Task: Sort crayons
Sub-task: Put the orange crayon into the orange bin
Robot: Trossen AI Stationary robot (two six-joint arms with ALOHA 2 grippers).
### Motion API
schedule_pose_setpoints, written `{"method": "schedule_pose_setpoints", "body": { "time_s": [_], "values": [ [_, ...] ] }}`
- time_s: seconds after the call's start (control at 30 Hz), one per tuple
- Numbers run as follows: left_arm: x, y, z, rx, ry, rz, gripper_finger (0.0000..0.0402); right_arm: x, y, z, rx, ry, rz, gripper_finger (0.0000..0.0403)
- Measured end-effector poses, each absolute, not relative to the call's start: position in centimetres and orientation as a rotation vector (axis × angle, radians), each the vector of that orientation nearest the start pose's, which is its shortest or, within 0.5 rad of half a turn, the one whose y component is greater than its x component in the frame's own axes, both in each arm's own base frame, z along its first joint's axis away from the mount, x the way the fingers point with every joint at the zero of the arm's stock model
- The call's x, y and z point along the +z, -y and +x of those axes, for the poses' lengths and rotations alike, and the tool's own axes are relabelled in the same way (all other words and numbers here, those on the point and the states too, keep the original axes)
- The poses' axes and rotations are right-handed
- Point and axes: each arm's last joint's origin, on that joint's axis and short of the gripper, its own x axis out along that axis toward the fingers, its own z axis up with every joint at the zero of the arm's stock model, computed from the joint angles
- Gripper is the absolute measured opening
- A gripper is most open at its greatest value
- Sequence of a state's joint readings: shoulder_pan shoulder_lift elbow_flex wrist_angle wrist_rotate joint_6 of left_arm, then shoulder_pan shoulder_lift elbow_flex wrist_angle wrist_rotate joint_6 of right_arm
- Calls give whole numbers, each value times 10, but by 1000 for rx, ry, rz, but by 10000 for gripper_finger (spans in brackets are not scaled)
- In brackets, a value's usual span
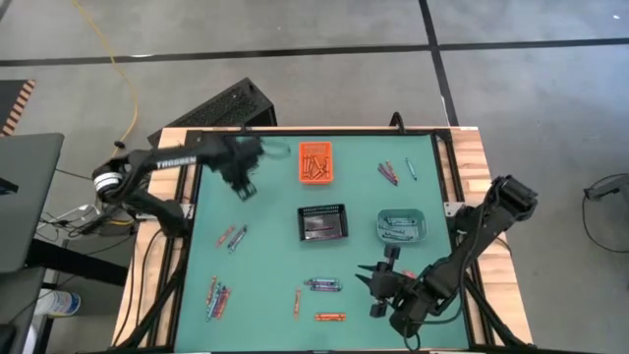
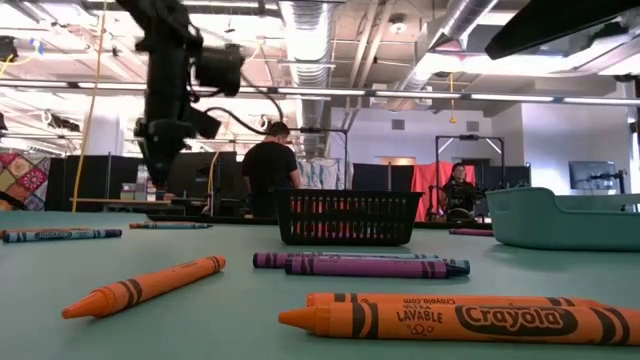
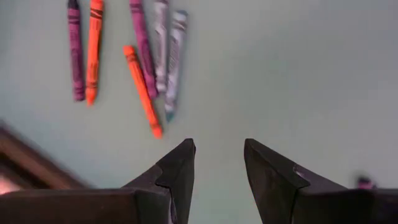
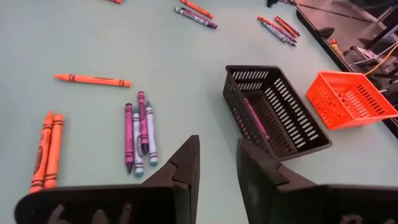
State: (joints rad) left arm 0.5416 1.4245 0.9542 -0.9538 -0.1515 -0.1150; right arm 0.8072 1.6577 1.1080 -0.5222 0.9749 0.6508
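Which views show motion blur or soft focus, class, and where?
High view: the left arm's gripper is smeared by motion. Low view: the nearest orange crayon is sharp, the room behind soft. Left wrist view: a blurred brown edge at one corner.

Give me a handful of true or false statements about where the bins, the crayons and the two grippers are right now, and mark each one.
1. The orange bin holds orange crayons. True.
2. The black mesh bin stands between the orange bin and the table's near edge, seen from above. True.
3. The left gripper is closed on a purple crayon. False: its fingers stand apart over bare mat, holding nothing.
4. The teal bin is empty. False: crayons lie inside it.
5. The right gripper is open, with nothing between its fingers. True.
6. All crayons are already in bins. False: loose crayons lie scattered on the table.
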Motion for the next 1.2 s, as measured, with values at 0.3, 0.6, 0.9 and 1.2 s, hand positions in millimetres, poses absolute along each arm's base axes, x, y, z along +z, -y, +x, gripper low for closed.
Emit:
{"method": "schedule_pose_setpoints", "body": {
  "time_s": [0.3, 0.6, 0.9, 1.2],
  "values": [
    [202, -185, 169, 734, -1324, -534, 130, 215, -214, 237, -378, -575, -293, 102],
    [163, -183, 164, 749, -1455, -552, 130, 214, -213, 237, -392, -576, -271, 102],
    [152, -183, 163, 751, -1439, -502, 130, 215, -213, 238, -397, -569, -248, 102],
    [145, -185, 163, 744, -1468, -491, 130, 215, -210, 240, -409, -570, -241, 102]
  ]
}}
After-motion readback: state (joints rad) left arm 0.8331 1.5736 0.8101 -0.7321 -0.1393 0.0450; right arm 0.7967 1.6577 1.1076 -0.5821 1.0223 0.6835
